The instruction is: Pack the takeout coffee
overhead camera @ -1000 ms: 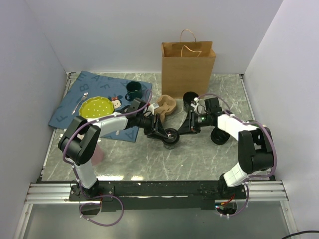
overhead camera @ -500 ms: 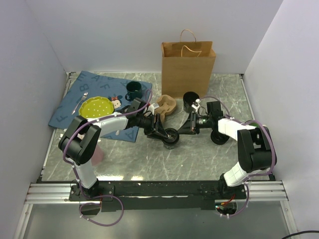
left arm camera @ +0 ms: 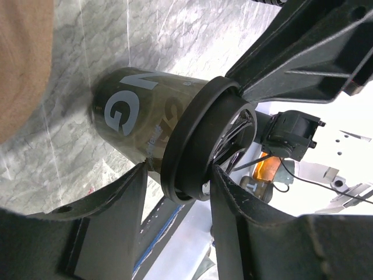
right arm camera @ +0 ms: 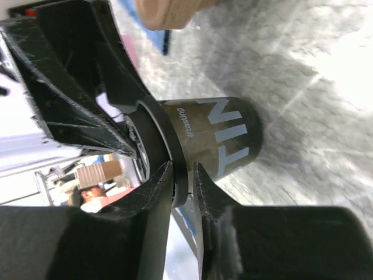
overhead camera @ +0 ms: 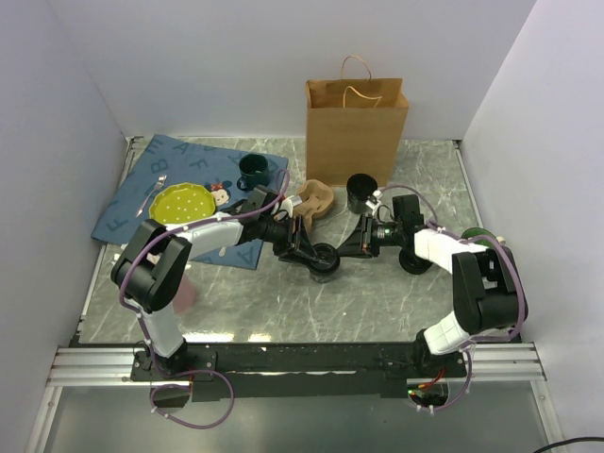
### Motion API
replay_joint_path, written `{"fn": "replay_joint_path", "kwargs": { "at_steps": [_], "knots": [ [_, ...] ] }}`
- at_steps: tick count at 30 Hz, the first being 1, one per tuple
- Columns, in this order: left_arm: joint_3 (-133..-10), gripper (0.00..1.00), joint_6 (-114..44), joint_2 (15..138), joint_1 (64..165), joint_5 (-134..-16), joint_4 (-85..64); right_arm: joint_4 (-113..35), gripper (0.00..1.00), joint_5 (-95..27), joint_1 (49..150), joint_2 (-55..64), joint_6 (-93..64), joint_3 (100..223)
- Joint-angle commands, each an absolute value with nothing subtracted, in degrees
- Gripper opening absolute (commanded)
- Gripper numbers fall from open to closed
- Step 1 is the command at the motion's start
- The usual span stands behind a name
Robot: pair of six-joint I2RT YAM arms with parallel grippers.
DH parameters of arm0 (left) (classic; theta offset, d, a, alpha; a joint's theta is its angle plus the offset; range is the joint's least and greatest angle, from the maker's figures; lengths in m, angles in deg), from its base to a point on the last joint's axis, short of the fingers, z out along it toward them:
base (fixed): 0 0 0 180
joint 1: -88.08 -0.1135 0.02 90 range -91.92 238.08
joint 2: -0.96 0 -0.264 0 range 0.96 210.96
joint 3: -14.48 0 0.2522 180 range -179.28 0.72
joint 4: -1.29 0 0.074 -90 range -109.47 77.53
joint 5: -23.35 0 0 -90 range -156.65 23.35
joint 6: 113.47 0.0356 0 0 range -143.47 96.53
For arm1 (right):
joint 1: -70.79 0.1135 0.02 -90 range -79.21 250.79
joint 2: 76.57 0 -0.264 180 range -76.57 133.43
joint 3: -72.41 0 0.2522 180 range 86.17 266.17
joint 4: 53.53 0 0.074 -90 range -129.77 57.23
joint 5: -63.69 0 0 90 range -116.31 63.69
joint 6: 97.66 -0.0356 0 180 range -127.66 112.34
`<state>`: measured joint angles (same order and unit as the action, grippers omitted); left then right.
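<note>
The takeout coffee (overhead camera: 324,257) is standing upright near the middle of the marble table (overhead camera: 283,307), in front of the brown paper bag (overhead camera: 356,127) and well apart from it; its black lid (left arm camera: 182,140) is sitting on the cup; the two arms are reaching to it from opposite sides. The left gripper (overhead camera: 309,251) is lying in from the left with its jaws about half spread, straddling the cup just at the lid; in the left wrist view its fingers (left arm camera: 111,201) are pressing on the cup wall and the lid's edge, one on each side, so it is grasping the takeout coffee. The right gripper (overhead camera: 343,249) is lying in from the right; in the right wrist view its fingers (right arm camera: 145,198) are standing close together with the lid's rim caught in the narrow gap between them, pinching that rim; the left gripper's fingers are showing just beyond, touching the same lid.
</note>
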<state>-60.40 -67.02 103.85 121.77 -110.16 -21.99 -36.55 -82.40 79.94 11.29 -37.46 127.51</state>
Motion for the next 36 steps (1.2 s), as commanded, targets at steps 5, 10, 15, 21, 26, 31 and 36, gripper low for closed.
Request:
{"fn": "replay_joint_path", "kwargs": {
  "at_steps": [5, 10, 15, 21, 26, 31, 36],
  "knots": [
    [-57.20, 0.50, -58.10, 109.95, 122.27, -91.78, -31.90, -17.27, 0.38, -76.04, 81.60, 7.46, -29.63, 137.40],
    [-56.93, 0.50, -56.79, 110.30, 122.27, -94.24, -30.49, -14.99, 0.41, -75.88, 81.78, 9.82, -26.30, 141.45],
    [-59.83, 0.50, -53.01, 112.32, 122.27, -94.07, -32.86, -14.20, 0.40, -78.33, 81.78, 15.45, -24.09, 144.96],
    [-62.38, 0.50, -52.65, 113.81, 122.27, -93.55, -33.92, -14.99, 0.39, -81.68, 82.65, 20.03, -22.78, 144.80],
    [-62.91, 0.50, -52.57, 114.43, 122.27, -92.67, -34.71, -16.83, 0.37, -81.25, 82.92, 20.64, -22.34, 141.20],
    [-61.60, 0.50, -53.27, 114.34, 122.27, -91.35, -34.27, -20.78, 0.27, -78.96, 82.92, 21.69, -24.35, 136.71],
    [-60.88, 0.50, -53.36, 114.61, 122.27, -90.65, -34.18, -23.52, 0.25, -78.96, 82.83, 22.49, -25.07, 133.54]
  ]
}}
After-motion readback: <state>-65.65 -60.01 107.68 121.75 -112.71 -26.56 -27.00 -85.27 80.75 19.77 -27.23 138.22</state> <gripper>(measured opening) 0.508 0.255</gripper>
